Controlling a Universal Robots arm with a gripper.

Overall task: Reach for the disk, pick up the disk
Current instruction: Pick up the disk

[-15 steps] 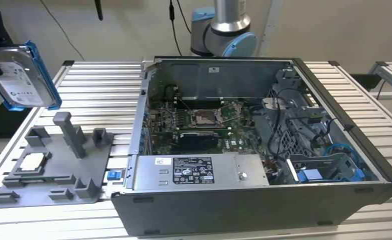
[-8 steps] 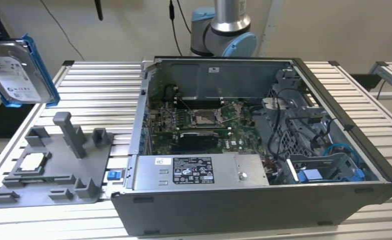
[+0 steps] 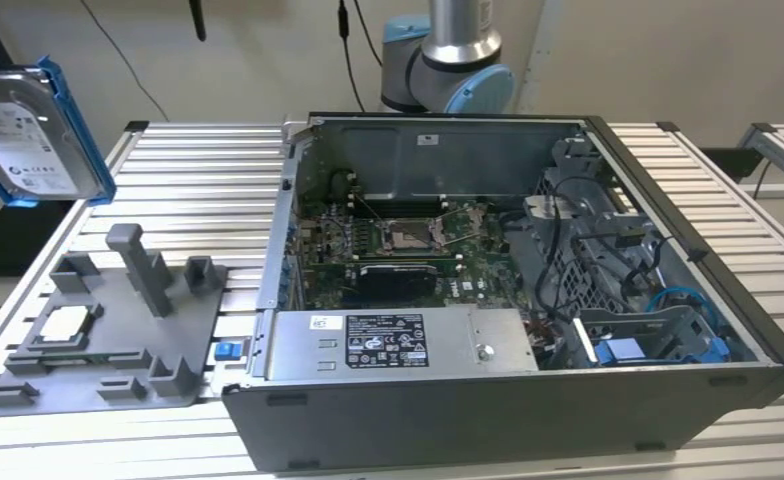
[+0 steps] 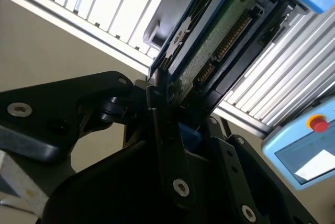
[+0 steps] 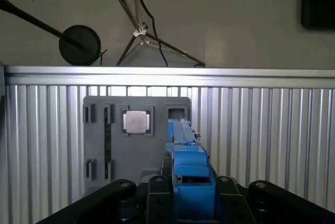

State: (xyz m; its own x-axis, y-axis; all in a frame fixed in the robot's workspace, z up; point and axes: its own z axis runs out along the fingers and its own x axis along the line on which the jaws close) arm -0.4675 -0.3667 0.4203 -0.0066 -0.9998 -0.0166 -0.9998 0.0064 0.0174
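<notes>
The disk [image 3: 25,130], silver-grey with a white label and a blue bracket, hangs upright in the air above the table's edge at the exterior view's upper left. In the first wrist view I look along its thin edge and blue bracket [image 5: 189,171], with my gripper [image 5: 191,195] shut on it from both sides. In the second wrist view the disk's green circuit-board underside [image 4: 220,41] sits clamped between the black fingers [image 4: 168,145] of the gripper [image 4: 180,116]. It is well above the grey holder [image 3: 99,340].
The grey holder [image 5: 136,145] with upright posts carries a small square processor chip [image 3: 65,322] [image 5: 137,121]. An open computer case [image 3: 712,300] with a power-supply box [image 3: 392,342] stands to its right. A pendant [image 4: 303,150] lies beside the ribbed table [image 3: 192,180].
</notes>
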